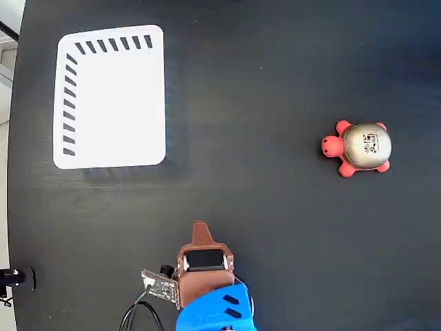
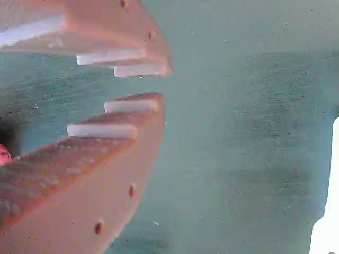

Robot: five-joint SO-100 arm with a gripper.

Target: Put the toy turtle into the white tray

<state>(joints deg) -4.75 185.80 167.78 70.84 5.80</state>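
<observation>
Black table (image 1: 262,227), arm low at bottom edge, gripper (image 2: 161,82) slightly parted, empty, toy turtle (image 1: 358,147) well apart.

One toy turtle (image 1: 358,147) sits on the dark tabletop (image 1: 262,83), far right in the fixed view. One white tray (image 1: 114,103) lies at the left. One arm reaches in from the near edge, carrying one claw (image 1: 200,228) with two fingers (image 2: 132,114), nothing between them.
</observation>
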